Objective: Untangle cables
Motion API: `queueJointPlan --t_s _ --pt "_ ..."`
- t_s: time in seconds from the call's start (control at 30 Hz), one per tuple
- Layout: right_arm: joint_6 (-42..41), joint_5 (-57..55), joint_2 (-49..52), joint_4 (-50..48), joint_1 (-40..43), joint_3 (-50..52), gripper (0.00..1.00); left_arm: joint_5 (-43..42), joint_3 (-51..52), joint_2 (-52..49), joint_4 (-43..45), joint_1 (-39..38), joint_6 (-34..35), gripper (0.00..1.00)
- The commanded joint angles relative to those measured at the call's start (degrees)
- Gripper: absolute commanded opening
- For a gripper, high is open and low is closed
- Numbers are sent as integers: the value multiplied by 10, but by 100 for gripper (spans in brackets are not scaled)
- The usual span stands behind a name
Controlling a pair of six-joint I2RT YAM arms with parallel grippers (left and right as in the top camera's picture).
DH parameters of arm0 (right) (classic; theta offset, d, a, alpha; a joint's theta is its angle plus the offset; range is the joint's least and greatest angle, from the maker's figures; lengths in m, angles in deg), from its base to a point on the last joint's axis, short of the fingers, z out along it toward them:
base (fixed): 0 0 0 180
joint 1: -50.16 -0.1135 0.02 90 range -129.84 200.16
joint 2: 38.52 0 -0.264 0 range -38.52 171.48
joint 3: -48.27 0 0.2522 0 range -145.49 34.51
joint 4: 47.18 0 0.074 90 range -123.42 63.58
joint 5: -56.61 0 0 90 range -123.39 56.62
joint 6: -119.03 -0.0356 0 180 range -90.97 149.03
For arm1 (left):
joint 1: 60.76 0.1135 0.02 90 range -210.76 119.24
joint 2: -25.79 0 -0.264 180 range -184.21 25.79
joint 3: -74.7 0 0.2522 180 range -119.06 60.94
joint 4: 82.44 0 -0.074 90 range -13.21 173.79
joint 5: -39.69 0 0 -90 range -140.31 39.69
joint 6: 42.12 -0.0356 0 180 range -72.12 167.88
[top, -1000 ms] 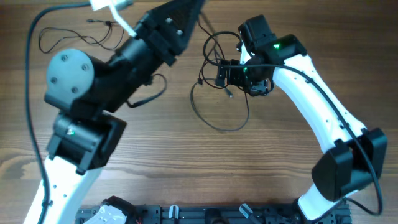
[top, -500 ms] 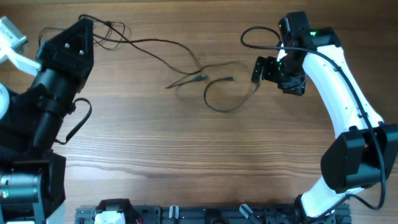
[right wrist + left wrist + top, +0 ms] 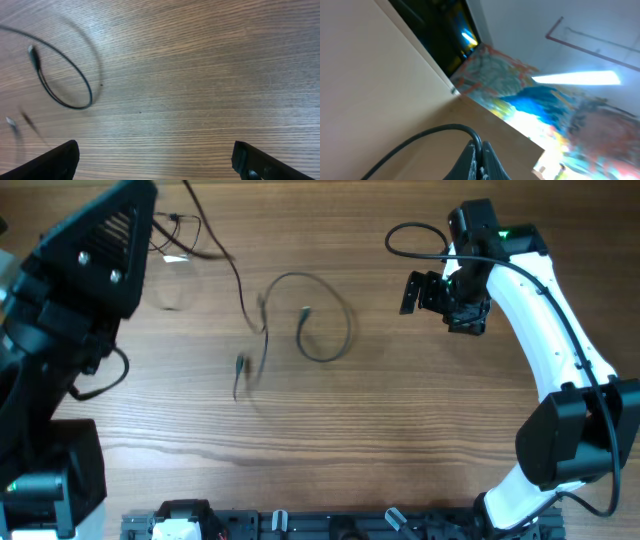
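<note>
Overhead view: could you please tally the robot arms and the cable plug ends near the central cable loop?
Robot arms: 2
Cable plug ends: 2
Total: 4

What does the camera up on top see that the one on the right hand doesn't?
Only the top camera: the whole left arm and right arm, a long cord running up toward the left arm, and a second plug. Only the right wrist camera: the right hand from inside, its fingers wide apart. Both: the cable loop and the wooden table.
</note>
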Motion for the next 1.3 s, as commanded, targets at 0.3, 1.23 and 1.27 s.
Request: queueJointPlan --t_s 0.3,1.23,1.27 --pt "114 167 3 10 -2 1 100 -37 -5 -77 -65 -45 -37 4" --pt "117 170 4 1 -6 1 100 130 -5 -168 -262 208 -127 4" --pt "116 170 4 1 -6 1 100 130 -5 -176 -270 218 -127 4"
